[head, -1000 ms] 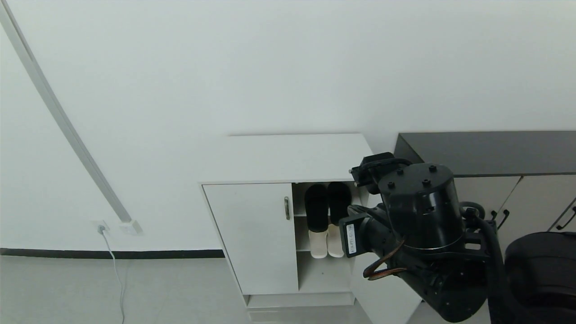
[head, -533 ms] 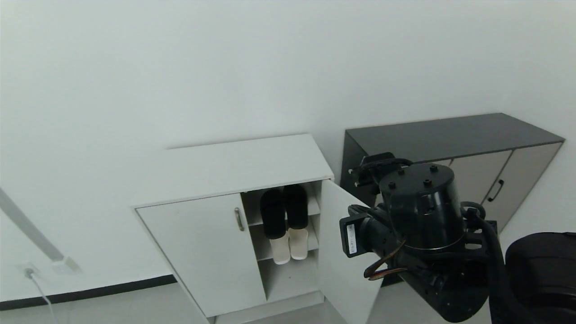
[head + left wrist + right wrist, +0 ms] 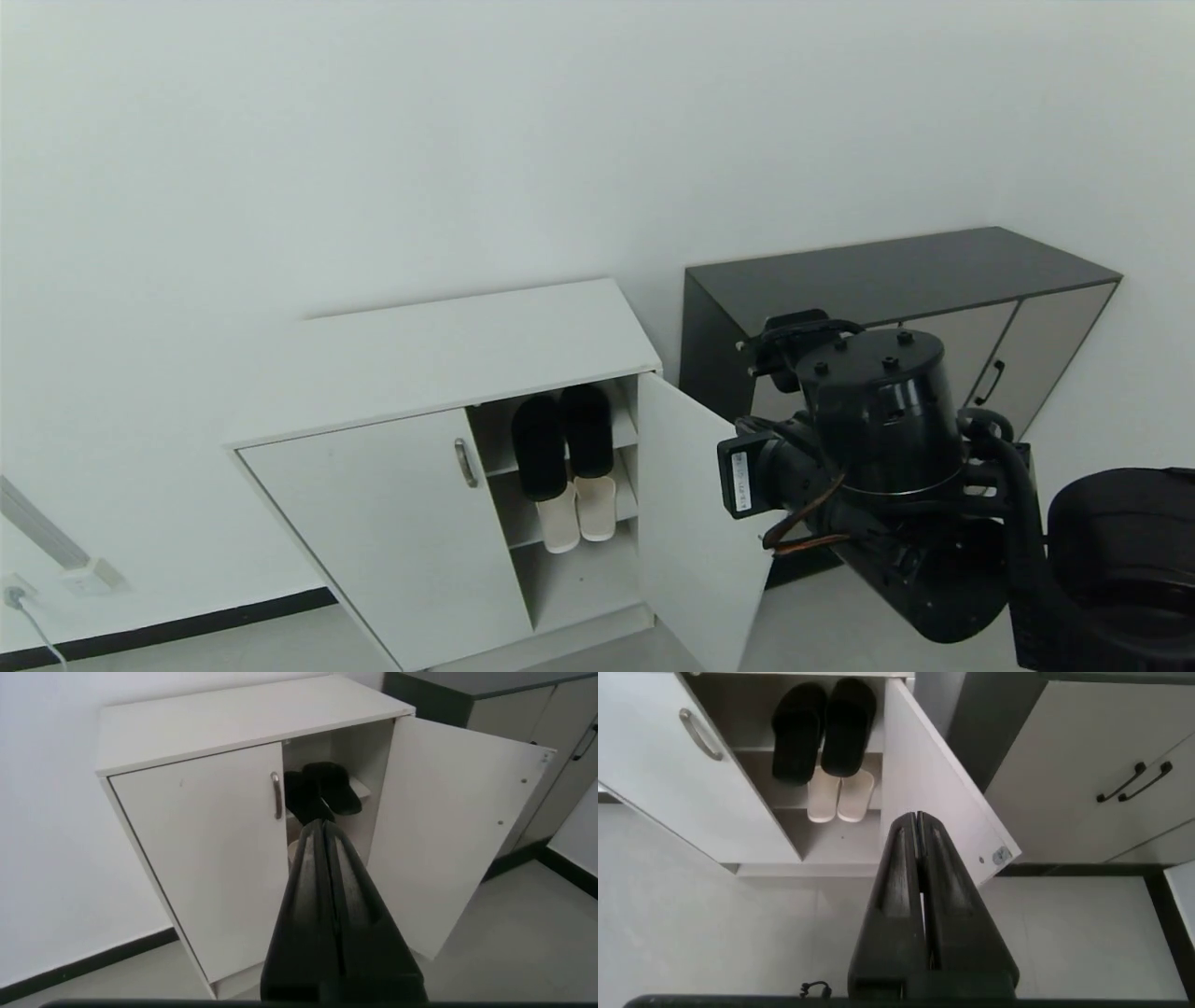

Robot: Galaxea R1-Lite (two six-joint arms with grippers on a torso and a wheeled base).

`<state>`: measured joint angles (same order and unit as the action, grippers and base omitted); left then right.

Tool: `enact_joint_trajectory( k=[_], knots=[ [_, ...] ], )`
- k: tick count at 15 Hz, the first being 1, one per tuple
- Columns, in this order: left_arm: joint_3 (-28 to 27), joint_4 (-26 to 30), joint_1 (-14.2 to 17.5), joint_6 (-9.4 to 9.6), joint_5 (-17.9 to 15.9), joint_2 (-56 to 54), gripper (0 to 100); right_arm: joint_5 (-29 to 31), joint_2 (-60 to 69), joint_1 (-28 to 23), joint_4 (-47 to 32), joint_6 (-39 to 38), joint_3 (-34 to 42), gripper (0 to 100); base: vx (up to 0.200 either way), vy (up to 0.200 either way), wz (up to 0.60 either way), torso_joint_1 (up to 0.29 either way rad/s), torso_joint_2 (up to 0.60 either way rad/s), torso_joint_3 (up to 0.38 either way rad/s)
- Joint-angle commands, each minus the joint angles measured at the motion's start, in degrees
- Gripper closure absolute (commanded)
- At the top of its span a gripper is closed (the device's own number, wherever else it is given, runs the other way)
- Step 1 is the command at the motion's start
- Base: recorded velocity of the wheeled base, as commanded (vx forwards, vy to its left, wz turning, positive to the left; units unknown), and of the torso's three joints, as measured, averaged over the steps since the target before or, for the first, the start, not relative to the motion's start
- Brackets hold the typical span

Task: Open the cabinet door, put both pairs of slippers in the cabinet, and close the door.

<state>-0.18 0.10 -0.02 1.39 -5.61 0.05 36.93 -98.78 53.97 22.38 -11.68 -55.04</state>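
Note:
The white cabinet (image 3: 467,336) stands against the wall with its right door (image 3: 691,523) swung open and its left door (image 3: 392,541) closed. Inside, a black pair of slippers (image 3: 551,439) rests on the upper shelf and a white pair of slippers (image 3: 569,513) on the shelf below. In the right wrist view my right gripper (image 3: 918,819) is shut and empty, in front of the open door (image 3: 934,793), with the black pair (image 3: 822,728) and white pair (image 3: 839,798) beyond. My left gripper (image 3: 322,826) is shut and empty, facing the opening and the black slippers (image 3: 327,789).
A dark cabinet (image 3: 896,271) with grey doors stands just to the right of the open door. A wall socket with a cable (image 3: 14,597) sits low on the wall at far left. Bare floor lies in front of both cabinets.
The whole head picture has shifted left, so the camera has turned to the right. The cabinet, open door and slippers stand as before.

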Motion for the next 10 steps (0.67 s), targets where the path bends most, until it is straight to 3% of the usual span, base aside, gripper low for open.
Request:
enact_joint_trajectory(
  k=[1, 3, 6, 10],
  knots=[
    [0.01, -0.01, 0.02, 0.02, -0.02, 0.04, 100, -0.01, -0.18, -0.09, 0.03, -0.01, 0.02, 100, -0.2, 0.0, 0.0, 0.007, 0.0, 0.002],
    [0.01, -0.01, 0.02, 0.02, -0.02, 0.04, 100, -0.01, -0.27, -0.35, 0.03, 0.08, 0.02, 100, -0.2, 0.0, 0.0, 0.015, 0.01, 0.002],
    [0.01, -0.01, 0.02, 0.02, -0.02, 0.04, 100, -0.1, -0.98, -1.76, 0.12, -0.01, 0.02, 100, 0.0, 0.0, 0.0, 0.0, 0.0, 0.0],
    [0.01, -0.01, 0.02, 0.02, -0.02, 0.04, 100, -4.32, -6.34, -11.17, 3.9, 2.01, -2.26, 100, 0.0, 0.0, 0.0, 0.0, 0.0, 0.0]
  ],
)
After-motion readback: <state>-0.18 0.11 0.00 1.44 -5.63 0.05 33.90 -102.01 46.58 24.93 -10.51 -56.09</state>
